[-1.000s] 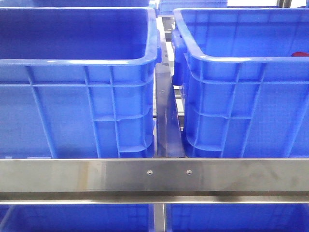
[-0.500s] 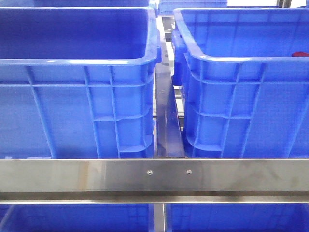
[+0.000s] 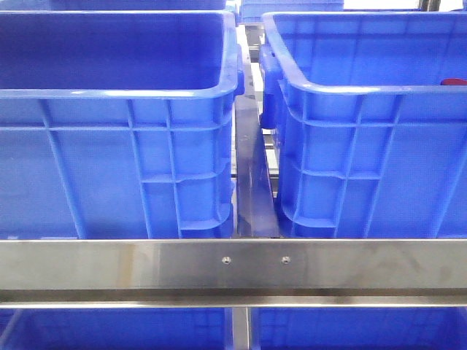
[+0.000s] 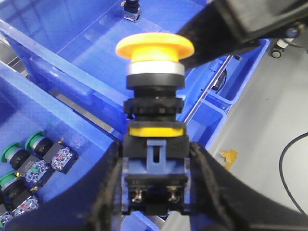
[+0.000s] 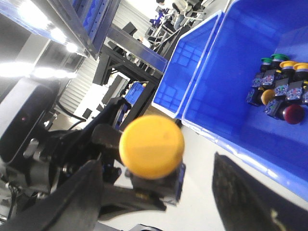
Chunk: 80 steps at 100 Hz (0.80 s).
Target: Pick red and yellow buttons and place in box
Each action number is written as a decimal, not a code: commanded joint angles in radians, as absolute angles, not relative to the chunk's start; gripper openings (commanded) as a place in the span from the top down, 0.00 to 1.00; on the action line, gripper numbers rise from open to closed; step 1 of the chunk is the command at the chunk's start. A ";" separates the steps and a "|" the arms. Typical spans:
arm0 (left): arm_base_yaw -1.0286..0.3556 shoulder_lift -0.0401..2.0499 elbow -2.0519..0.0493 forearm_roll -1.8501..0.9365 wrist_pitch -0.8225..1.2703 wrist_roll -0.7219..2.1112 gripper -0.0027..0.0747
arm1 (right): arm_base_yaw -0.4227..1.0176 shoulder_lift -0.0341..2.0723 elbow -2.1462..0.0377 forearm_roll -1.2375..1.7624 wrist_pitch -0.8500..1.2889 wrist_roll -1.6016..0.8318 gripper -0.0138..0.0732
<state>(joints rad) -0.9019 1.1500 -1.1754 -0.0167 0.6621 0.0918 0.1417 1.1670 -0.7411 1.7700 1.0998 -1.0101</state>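
Left gripper (image 4: 154, 192) has its jaws clamped on the black base of a yellow button (image 4: 155, 47), cap up, above the blue crates (image 4: 72, 77) (green buttons (image 4: 36, 142) lie in 1). Right gripper (image 5: 159, 202) jaws are closed on a yellow button. Front view shows 2 big crates behind a steel rail (image 3: 233, 266).

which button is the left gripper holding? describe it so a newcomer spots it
In the left wrist view, find the left gripper above the blue crates. Clamped between its black fingers is a push button standing upright on a blue-and-black block. Its wide orange-yellow mushroom cap sets it apart from the green-capped buttons in the crate below.
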 commanded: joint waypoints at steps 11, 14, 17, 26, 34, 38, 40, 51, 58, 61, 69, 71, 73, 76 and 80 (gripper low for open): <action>-0.907 1.125 -1.208 -0.028 0.588 0.090 0.99 | 0.196 1.203 -0.828 1.919 1.094 -1.014 0.26; -0.907 1.125 -1.208 -0.028 0.588 0.090 0.99 | 0.204 1.212 -0.834 1.919 1.093 -1.014 0.26; -0.907 1.125 -1.208 -0.028 0.588 0.090 0.99 | 0.210 1.224 -0.840 1.919 1.095 -1.014 0.26; -0.907 1.125 -1.208 -0.028 0.588 0.090 0.99 | 0.221 1.246 -0.855 1.919 1.115 -1.014 0.26; -0.907 1.125 -1.208 -0.028 0.588 0.090 0.99 | 0.225 1.257 -0.867 1.919 1.123 -1.014 0.26; -0.907 1.125 -1.208 -0.028 0.588 0.090 0.99 | 0.225 1.262 -0.872 1.919 1.124 -1.014 0.26; -0.907 1.125 -1.208 -0.028 0.588 0.090 0.99 | 0.225 1.262 -0.873 1.919 1.125 -1.014 0.26; -0.907 1.125 -1.208 -0.028 0.588 0.090 0.99 | 0.225 1.268 -0.890 1.919 1.132 -1.014 0.31; -0.907 1.125 -1.208 -0.028 0.588 0.090 0.99 | 0.225 1.268 -0.891 1.919 1.134 -1.014 0.40; -0.907 1.125 -1.208 -0.028 0.588 0.090 0.99 | 0.225 1.268 -0.891 1.919 1.136 -1.014 0.43; -0.907 1.125 -1.208 -0.028 0.588 0.090 0.99 | 0.225 1.268 -0.891 1.911 1.140 -1.014 0.55; -0.907 1.127 -1.208 -0.028 0.588 0.090 0.99 | 0.225 1.268 -0.891 1.909 1.141 -1.014 0.58; -0.907 1.127 -1.208 -0.028 0.588 0.090 0.99 | 0.225 1.268 -0.891 1.908 1.143 -1.014 0.61; -0.907 1.127 -1.208 -0.028 0.588 0.090 0.99 | 0.225 1.268 -0.891 1.905 1.147 -1.014 0.65; -0.907 1.127 -1.208 -0.028 0.588 0.090 0.99 | 0.225 1.268 -0.891 1.903 1.153 -1.014 0.70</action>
<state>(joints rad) -0.9019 1.1500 -1.1754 -0.0167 0.6644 0.0922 0.2268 1.2881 -0.8594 1.7700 1.0978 -1.0086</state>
